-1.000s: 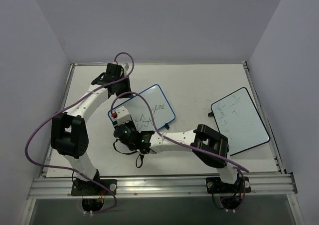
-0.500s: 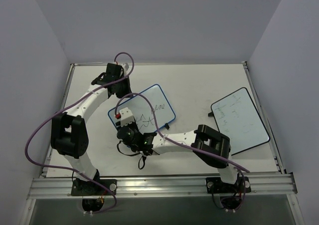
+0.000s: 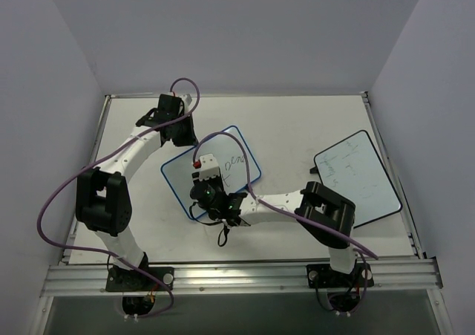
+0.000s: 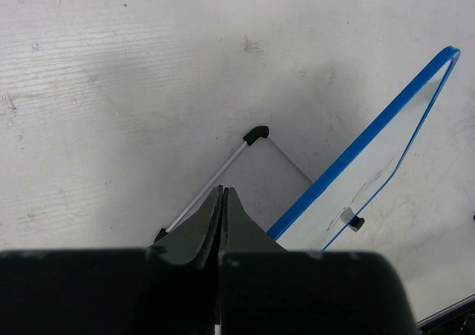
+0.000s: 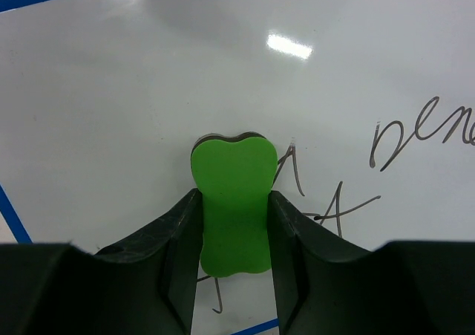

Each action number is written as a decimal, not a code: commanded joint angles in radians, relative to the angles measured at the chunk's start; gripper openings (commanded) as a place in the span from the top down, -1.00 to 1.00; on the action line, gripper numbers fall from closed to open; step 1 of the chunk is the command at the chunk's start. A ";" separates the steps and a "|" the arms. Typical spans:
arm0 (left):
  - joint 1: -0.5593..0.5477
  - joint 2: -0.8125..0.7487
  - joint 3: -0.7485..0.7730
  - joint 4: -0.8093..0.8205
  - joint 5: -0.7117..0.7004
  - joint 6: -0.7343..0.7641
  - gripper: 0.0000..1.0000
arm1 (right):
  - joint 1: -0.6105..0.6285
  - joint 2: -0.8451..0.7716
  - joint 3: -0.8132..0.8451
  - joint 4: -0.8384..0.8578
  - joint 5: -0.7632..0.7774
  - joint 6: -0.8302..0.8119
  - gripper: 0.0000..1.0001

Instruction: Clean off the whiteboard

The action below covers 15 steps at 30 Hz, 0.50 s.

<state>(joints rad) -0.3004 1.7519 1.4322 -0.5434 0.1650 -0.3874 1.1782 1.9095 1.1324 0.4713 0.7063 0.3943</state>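
The whiteboard with a thin blue frame stands tilted at the table's left middle. Black scribbles remain on its right half. My right gripper is over the board's middle. In the right wrist view it is shut on a green eraser that is pressed against the white surface, with scribbles just to the right. My left gripper is shut and empty behind the board's upper left edge. In the left wrist view it hovers over the board's wire stand and black foot, beside the blue frame.
A second white board with a black frame lies at the right of the table. Purple cables loop over both arms. Grey walls close in the left, right and back sides.
My right gripper has moved with the eraser from the board's left edge rightward toward its middle. The scribbles on the left part are now partly hidden by my right gripper. The left arm has barely moved.
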 commanded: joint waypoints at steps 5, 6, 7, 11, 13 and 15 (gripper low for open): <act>-0.011 -0.026 0.002 -0.017 0.028 0.005 0.95 | 0.030 0.069 0.032 -0.019 0.047 -0.017 1.00; -0.011 -0.026 0.002 -0.015 0.030 0.005 0.95 | 0.038 0.078 0.043 -0.016 0.042 -0.017 1.00; -0.011 -0.026 0.001 -0.016 0.030 0.005 0.95 | 0.046 0.083 0.047 -0.007 0.042 -0.017 1.00; -0.011 -0.026 0.001 -0.015 0.031 0.005 0.95 | 0.080 0.092 0.064 0.012 0.028 -0.012 1.00; -0.011 -0.026 -0.001 -0.013 0.034 0.004 0.95 | 0.095 0.094 0.063 0.029 0.018 -0.011 1.00; -0.011 -0.028 -0.003 -0.010 0.034 0.004 0.95 | 0.106 0.094 0.063 0.036 0.018 -0.009 1.00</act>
<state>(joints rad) -0.3004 1.7519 1.4322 -0.5434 0.1658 -0.3874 1.2640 1.9663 1.1786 0.5007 0.7639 0.3695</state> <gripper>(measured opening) 0.031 0.326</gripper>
